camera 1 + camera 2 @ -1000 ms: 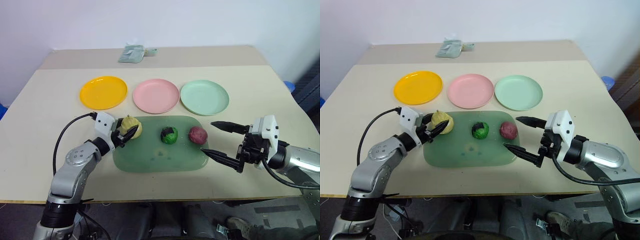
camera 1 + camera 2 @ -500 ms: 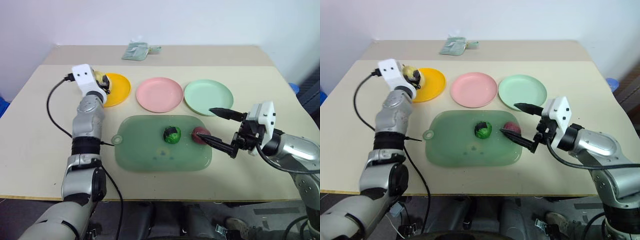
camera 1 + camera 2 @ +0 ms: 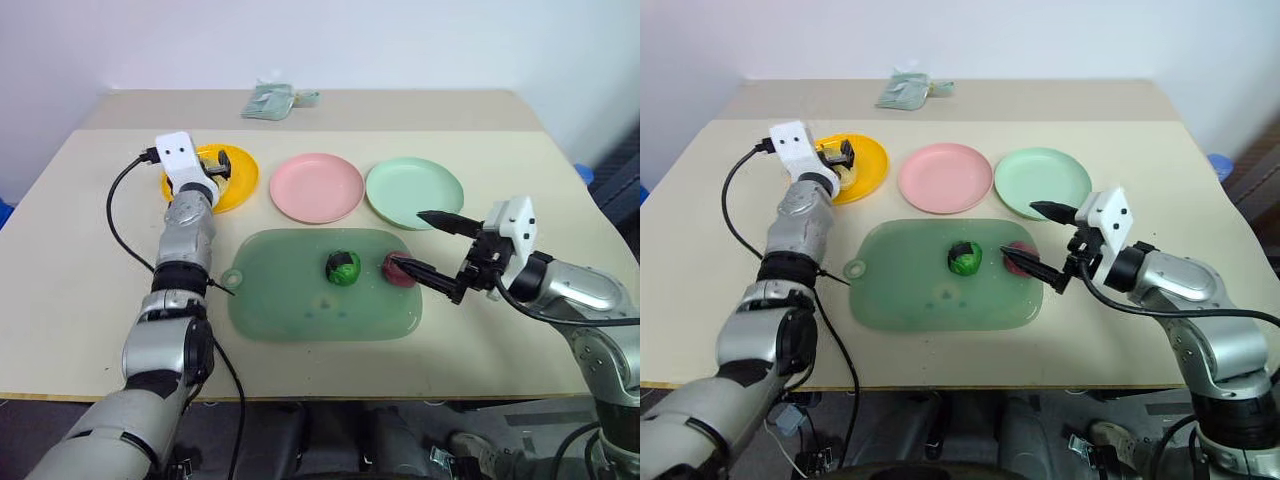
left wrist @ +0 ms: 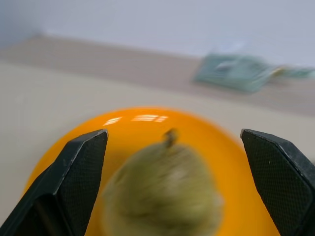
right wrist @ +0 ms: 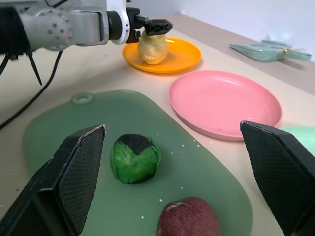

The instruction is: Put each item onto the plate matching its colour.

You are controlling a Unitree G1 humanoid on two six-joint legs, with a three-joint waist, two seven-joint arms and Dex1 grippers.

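Table (image 3: 90,260): left end effector (image 3: 212,177) partly hides pear (image 5: 152,47).

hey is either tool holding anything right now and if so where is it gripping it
Nothing is held. The left tool stands open around the pear sitting on the yellow plate. The right tool is open over the mat, near the maroon lump.

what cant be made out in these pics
- Pear base: in the right wrist view the left end effector is over its top, so whether it is touching the yellow-orange plate is unclear; the left wrist view is blurred.
- Maroon-red lump: in the head views the right end effector lower finger crosses it, hiding any contact.
- Pale green packet at the table's far edge: too small to identify.
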